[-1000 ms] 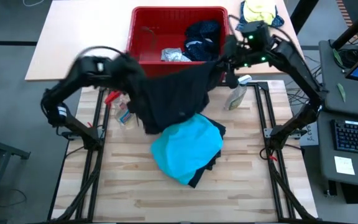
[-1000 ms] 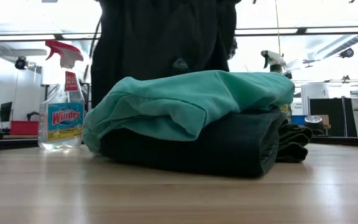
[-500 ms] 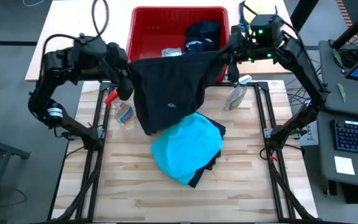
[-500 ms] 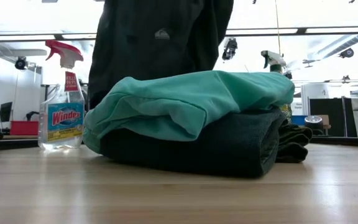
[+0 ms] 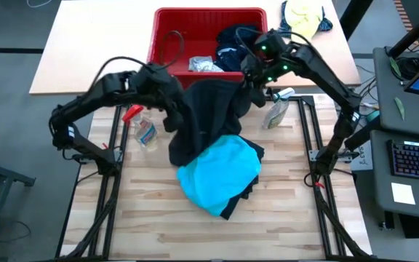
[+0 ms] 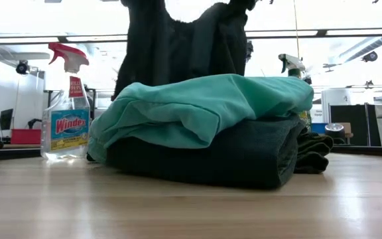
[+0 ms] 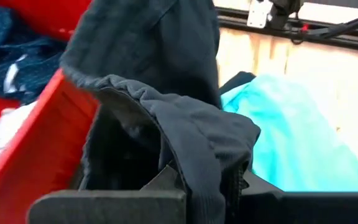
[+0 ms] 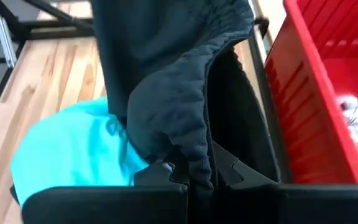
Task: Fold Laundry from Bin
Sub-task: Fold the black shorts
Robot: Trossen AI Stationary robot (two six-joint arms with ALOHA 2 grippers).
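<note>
A black garment [image 5: 206,116] hangs between my two grippers above the table, just in front of the red bin [image 5: 167,54]. My left gripper [image 5: 172,102] is shut on its left top part, my right gripper [image 5: 252,78] on its right top part. Below it lies a folded stack: a turquoise garment [image 5: 217,175] on top of a dark one [image 6: 244,156], resting on the wooden table. The bin holds a navy dotted garment [image 5: 235,42] and a light grey one [image 5: 204,65]. My left gripper pinches a bunched fold of the black garment's upper edge [image 7: 194,155] between its two fingers. The cloth drapes over the fingers and hangs below, clear of the table. My right gripper pinches a bunched fold of the garment's upper edge [image 8: 188,146] between its two fingers. The cloth hangs down slack between the grippers.
A Windex spray bottle [image 5: 144,131] lies left of the stack and a second spray bottle [image 5: 276,109] right of it. A yellow-and-blue cloth bundle [image 5: 304,14] lies right of the bin. The near half of the table [image 5: 217,233] is bare wood.
Both grippers have come toward each other with the black garment, the right one also toward the near edge. The garment, drawn out wide between them half a second ago, now sags slack and bunched in the middle, its lower part nearer the turquoise stack.
</note>
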